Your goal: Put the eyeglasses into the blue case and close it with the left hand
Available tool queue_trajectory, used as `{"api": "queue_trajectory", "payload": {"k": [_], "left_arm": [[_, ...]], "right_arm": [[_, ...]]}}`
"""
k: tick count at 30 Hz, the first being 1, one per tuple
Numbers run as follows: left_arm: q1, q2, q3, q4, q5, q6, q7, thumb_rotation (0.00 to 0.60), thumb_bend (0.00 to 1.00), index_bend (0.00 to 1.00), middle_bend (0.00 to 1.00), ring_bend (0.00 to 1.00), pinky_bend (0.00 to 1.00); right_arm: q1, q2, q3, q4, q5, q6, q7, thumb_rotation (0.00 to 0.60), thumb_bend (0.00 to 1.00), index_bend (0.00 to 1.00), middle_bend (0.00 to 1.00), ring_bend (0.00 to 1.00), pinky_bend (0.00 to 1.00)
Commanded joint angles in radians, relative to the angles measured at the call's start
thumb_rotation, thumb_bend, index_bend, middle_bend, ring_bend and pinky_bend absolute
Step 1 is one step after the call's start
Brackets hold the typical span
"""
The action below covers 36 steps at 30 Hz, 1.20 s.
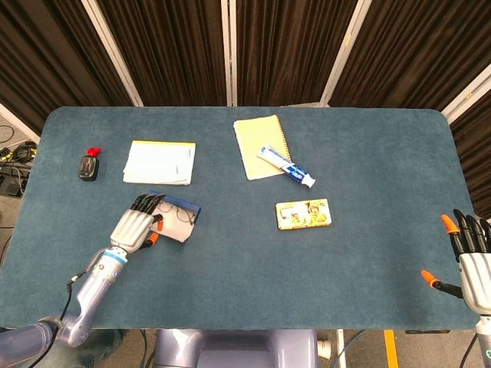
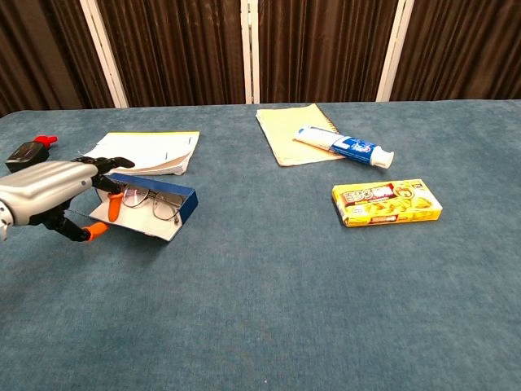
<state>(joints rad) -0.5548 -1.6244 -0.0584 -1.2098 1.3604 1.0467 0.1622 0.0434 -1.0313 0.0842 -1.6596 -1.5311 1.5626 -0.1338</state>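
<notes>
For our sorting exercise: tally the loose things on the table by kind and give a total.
Paper pads: 2 (white pad, yellow notepad)
Eyewear: 2 (eyeglasses, blue case)
Toothpaste tube: 1
Yellow box: 1
Small black device: 1
Total: 7
</notes>
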Motion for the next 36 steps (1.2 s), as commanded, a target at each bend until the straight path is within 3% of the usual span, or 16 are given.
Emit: {"api": "queue_trajectory", "payload": {"k": [1,16,21,27,36], "left_arm": [[0.022,0.047,0.018,-0.061,0.018,0.032,0.032,0.600,0.48,0.63,0.00,0.00,0.00],[0.057,0.324,0.066,-0.539,-0.170,-0.052,0.228,0.600,0.48,0.67,0.00,0.00,0.00],[0.047,0.322,0.056,-0.556,-0.198,-0.042,0.268,0.600,0.48,0.67,0.00,0.00,0.00],[0.019,0.280,0.014,-0.504,-0.240,-0.074,0.218,0.600,0.48,0.67,0.00,0.00,0.00],[-0.022,0.232,-0.010,-0.454,-0.316,-0.095,0.259,0.600,0.48,0.64,0.00,0.00,0.00]], "right_arm": [[-0.001,0.001,-0.001,-0.003,-0.004,0.002,0.001,0.600,0.00,0.00,0.00,0.00,0.00],[-0.008,0.012,-0.003,-0.009,-0.015,0.018,0.023,0.600,0.00,0.00,0.00,0.00,0.00],[-0.007,0.011,-0.002,-0.008,-0.015,0.016,0.023,0.600,0.00,0.00,0.00,0.00,0.00],[-0.006,0.009,-0.001,-0.006,-0.012,0.013,0.017,0.600,0.00,0.00,0.00,0.00,0.00],[-0.005,0.007,0.000,-0.007,-0.009,0.010,0.014,0.600,0.00,0.00,0.00,0.00,0.00]]}}
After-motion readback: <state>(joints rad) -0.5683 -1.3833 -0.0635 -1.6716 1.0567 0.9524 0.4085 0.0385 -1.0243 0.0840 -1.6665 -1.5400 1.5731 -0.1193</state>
